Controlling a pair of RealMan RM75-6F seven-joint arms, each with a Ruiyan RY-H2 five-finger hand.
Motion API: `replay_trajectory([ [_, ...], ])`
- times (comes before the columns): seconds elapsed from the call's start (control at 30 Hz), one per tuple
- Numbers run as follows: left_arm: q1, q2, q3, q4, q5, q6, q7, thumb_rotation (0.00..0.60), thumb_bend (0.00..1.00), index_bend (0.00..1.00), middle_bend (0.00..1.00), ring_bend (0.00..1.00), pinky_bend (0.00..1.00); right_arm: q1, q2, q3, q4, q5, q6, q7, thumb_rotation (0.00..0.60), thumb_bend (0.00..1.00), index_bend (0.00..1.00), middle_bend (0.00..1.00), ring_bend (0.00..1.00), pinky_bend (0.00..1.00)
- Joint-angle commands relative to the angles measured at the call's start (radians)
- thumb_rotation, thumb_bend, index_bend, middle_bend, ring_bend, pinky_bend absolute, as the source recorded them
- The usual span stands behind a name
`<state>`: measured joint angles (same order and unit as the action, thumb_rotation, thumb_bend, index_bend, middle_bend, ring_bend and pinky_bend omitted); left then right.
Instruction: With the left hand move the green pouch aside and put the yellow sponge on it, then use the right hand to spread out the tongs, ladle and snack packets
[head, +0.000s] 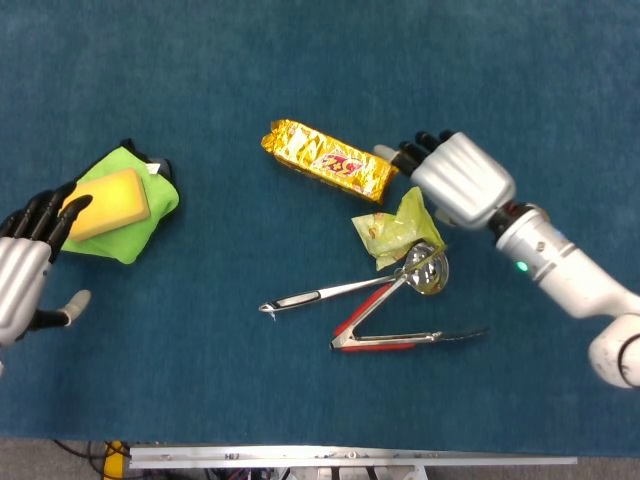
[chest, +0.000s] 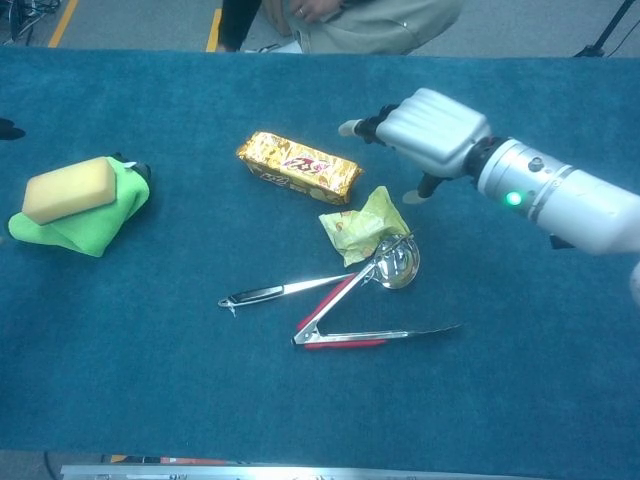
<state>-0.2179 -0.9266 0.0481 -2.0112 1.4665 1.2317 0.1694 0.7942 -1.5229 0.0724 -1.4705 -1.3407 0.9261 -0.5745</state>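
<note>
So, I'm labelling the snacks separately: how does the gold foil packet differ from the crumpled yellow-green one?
The gold foil packet is a long, full bar shape; the crumpled yellow-green packet looks flattened and wrinkled. The gold one lies apart from the utensils, while the yellow-green one touches the steel ladle bowl. Both lie on the blue table, unheld.

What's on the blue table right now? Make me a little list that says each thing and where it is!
yellow sponge: lying on the green pouch, far left
gold snack packet: middle, lying flat
green snack packet: crumpled, next to the ladle's bowl
ladle: handle crosses over the tongs
tongs: spread in a V, red grips
right hand: empty, fingers apart, by the gold packet's end
left hand: empty, open, beside the sponge
</note>
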Motion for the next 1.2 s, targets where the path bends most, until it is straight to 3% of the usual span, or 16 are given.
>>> replay_trajectory([
  [0.03,0.002,0.002,0.001,0.003,0.003,0.004,-0.006,0.6,0.27,0.0,0.0,0.0,0.15,0.007,-0.028,0.014,0.009,0.019,-0.001,-0.014,0.6,0.0,0.14,0.32,0.28,0.49],
  [0.23,0.009,0.009,0.004,0.011,0.01,0.012,-0.022,0.6,0.27,0.0,0.0,0.0,0.15,0.017,-0.064,0.031,-0.009,0.039,0.002,-0.025,0.6,0.0,0.14,0.32,0.28,0.49],
  [0.5,0.015,0.012,0.01,0.018,0.019,0.015,-0.04,0.6,0.27,0.0,0.0,0.0,0.15,0.022,-0.066,0.0,-0.039,0.045,-0.019,-0.076,0.6,0.0,0.14,0.32,0.28,0.49],
  [1.2,0.014,0.007,0.017,0.031,0.035,0.006,-0.055,0.6,0.27,0.0,0.0,0.0,0.15,-0.05,0.101,-0.129,-0.248,-0.025,0.016,-0.129,0.6,0.0,0.14,0.32,0.28,0.49],
])
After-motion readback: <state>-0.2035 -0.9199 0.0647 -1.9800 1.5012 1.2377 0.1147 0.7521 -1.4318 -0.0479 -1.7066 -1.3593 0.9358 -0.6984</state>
